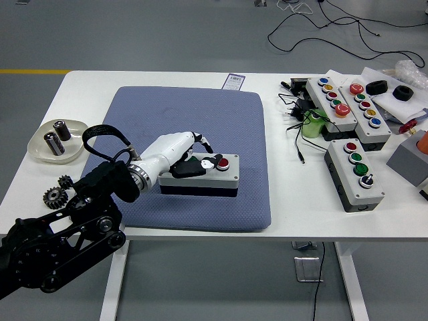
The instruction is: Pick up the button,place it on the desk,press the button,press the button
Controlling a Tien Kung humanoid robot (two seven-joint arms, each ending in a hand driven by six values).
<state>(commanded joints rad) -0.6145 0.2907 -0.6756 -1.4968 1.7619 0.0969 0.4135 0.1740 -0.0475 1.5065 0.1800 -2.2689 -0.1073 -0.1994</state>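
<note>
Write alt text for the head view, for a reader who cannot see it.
The robot's white left hand rests on top of a grey push-button box with a red button, lying on a blue-grey padded mat on the white table. More grey button boxes and black cables lie to the right; a white dish sits left.
</note>
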